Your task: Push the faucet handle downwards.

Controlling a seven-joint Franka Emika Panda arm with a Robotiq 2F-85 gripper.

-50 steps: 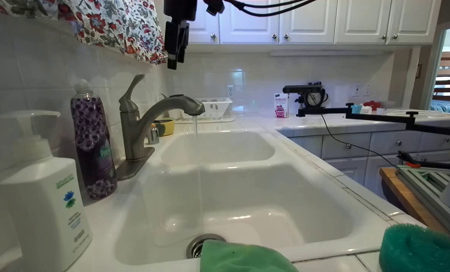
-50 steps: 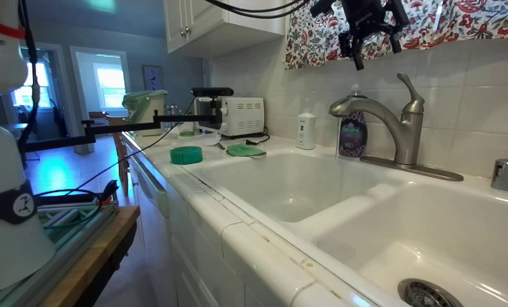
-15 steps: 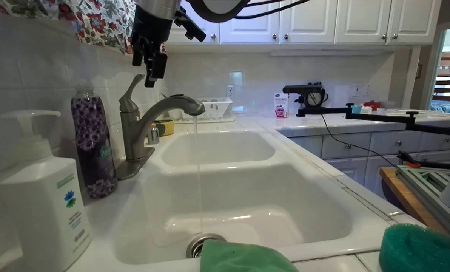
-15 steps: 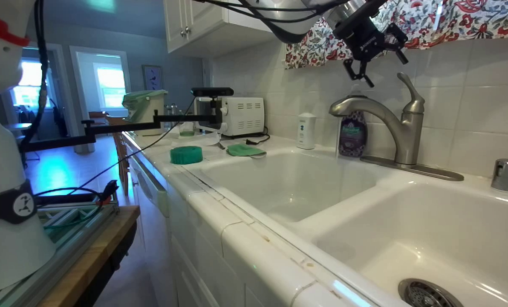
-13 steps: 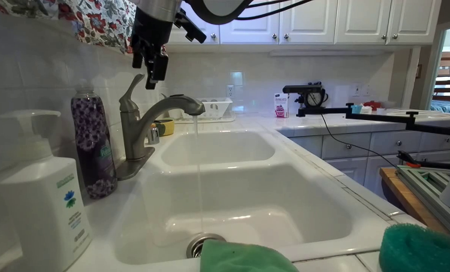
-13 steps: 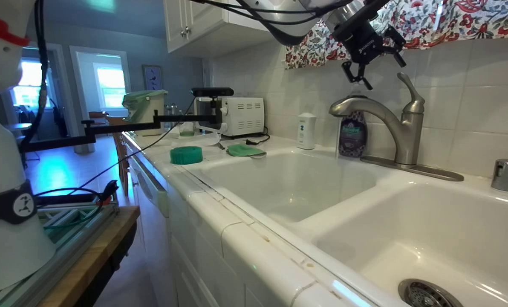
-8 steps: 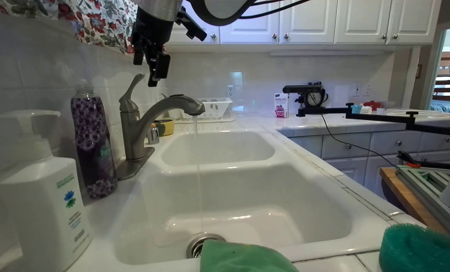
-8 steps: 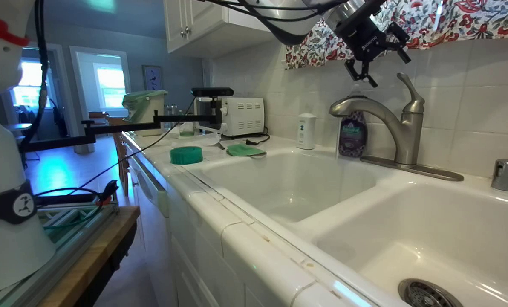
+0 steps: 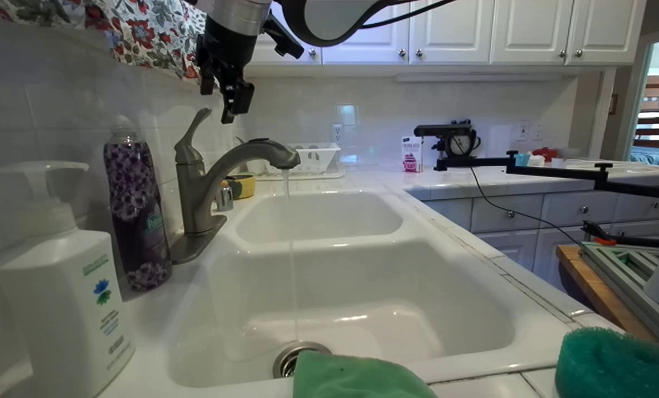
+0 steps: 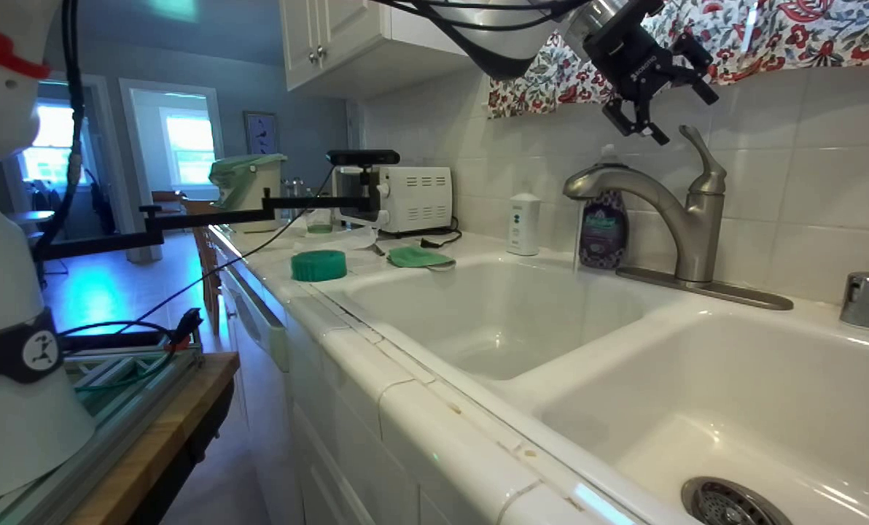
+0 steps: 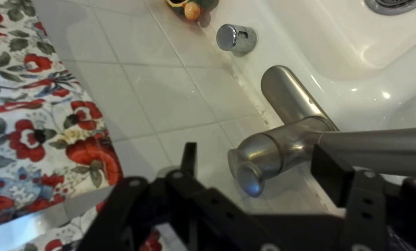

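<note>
The tool (image 10: 681,113) hangs over the kitchen faucet, its jaws spread wide with nothing in their hold. In the wrist view its two fingers (image 11: 332,176) stand well apart, left and right, and the faucet handle (image 11: 250,179) shows in the space between them, seen from above. In both exterior views the handle's tip is near the tool but visibly apart from it.

The handle is a slim brushed-grey lever on top of the faucet body (image 10: 700,237), pointing upward and tilted; in an exterior view its tip leans left, toward the side of the spout (image 10: 642,182). The spout arches out over a white double-basin sink (image 9: 351,243), and a thin stream of water (image 9: 292,271) drops from it into the near basin (image 9: 401,276), down toward the metal drain (image 9: 285,362).

In an exterior view a green cloth (image 9: 357,378) at the near edge hides part of the drain. To its right a teal scrubber (image 9: 617,365) sits on the tiled counter (image 9: 484,387). At the left stands a white pump bottle (image 9: 67,304), with a purple dish-soap bottle (image 9: 136,215) just beyond, beside the faucet. A white dish rack (image 9: 328,158) stands past the far basin. In an exterior view a white toaster oven (image 10: 416,197) stands on the far part of the counter.
</note>
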